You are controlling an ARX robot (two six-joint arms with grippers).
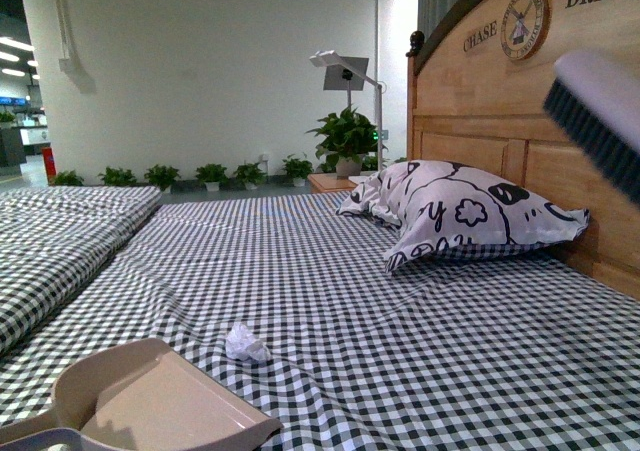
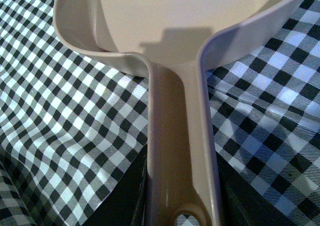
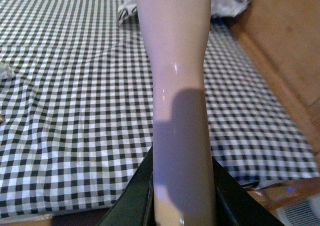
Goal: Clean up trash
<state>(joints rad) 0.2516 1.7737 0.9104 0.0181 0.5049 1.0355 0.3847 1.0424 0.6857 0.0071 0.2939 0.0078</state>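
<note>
The trash, a small crumpled white paper wad (image 1: 245, 343), lies on the checked bedsheet just beyond the beige dustpan (image 1: 150, 401) at the front left. My left gripper (image 2: 181, 196) is shut on the dustpan's handle (image 2: 177, 136), with the pan resting on the sheet. My right gripper (image 3: 182, 196) is shut on the brush's pale handle (image 3: 175, 85). The brush head (image 1: 598, 116) with dark bristles hangs high at the right, well above the bed. A white scrap at the edge of the right wrist view (image 3: 5, 71) may be the wad.
A black-and-white patterned pillow (image 1: 460, 211) leans against the wooden headboard (image 1: 520, 121) at the right. A folded checked quilt (image 1: 60, 231) lies at the left. A nightstand with a plant (image 1: 345, 141) and a lamp stand behind the bed.
</note>
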